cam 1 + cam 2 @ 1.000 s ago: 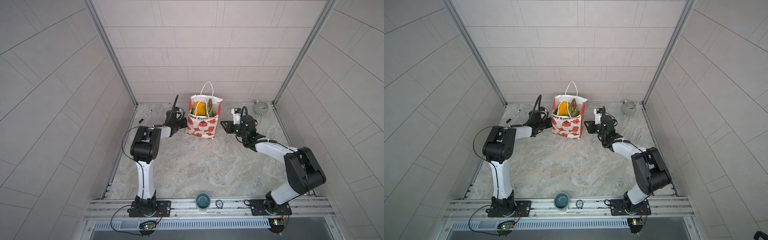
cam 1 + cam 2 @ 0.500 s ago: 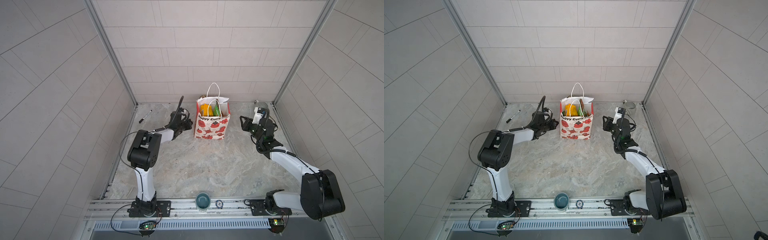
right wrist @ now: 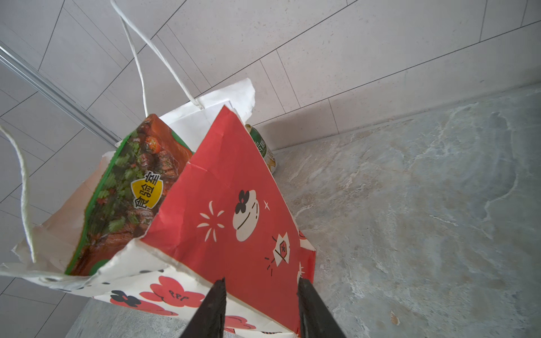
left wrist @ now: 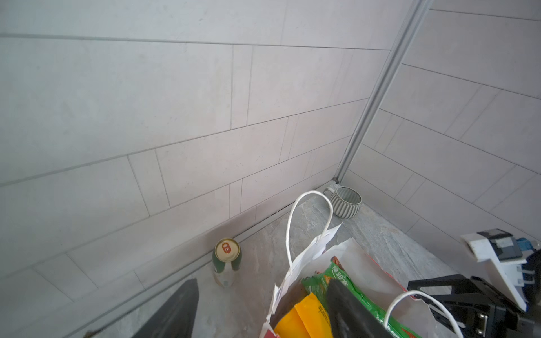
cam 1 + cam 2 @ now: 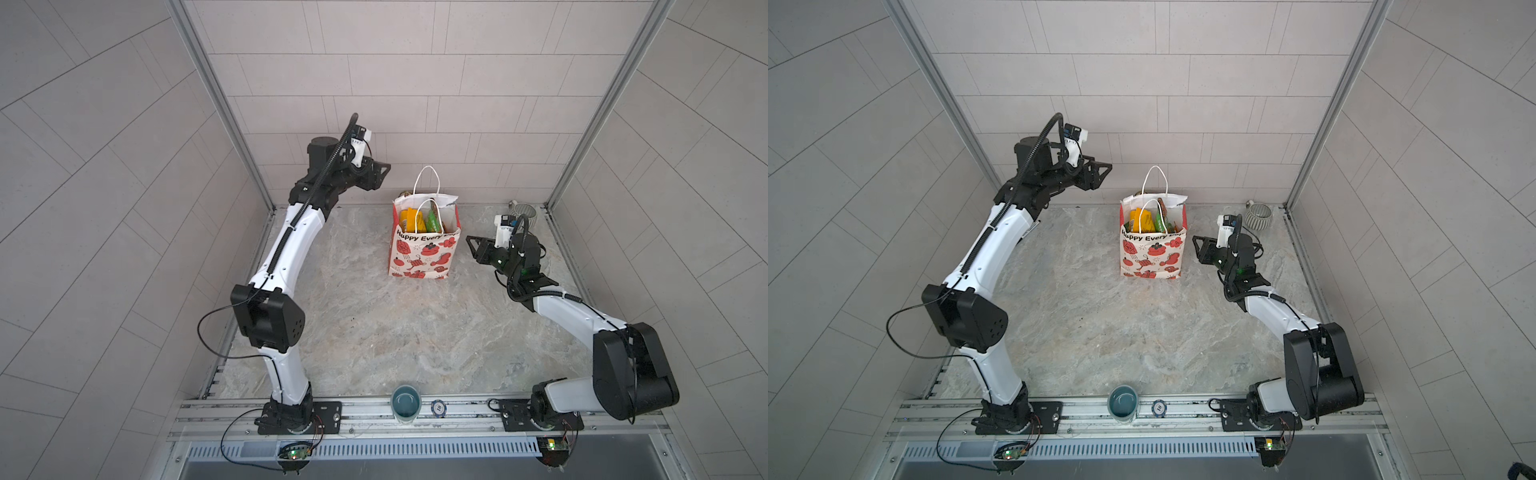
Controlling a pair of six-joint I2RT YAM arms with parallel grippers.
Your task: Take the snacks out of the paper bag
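Paper bag point(image 5: 424, 255): white, red sides, torn rim; stood at 12 o'clock of table point(image 5: 374, 332), mouth up, long axis vertical. Snacks point(image 5: 409, 220) stood on end inside. Left gripper point(image 4: 262, 284) released, empty; right gripper point(image 3: 262, 281) parted, empty.

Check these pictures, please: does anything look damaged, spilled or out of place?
The paper bag has a torn top rim: its white edge is ragged and bent outward at one corner, as both wrist views show. It stands upright with the snacks inside; nothing has spilled.
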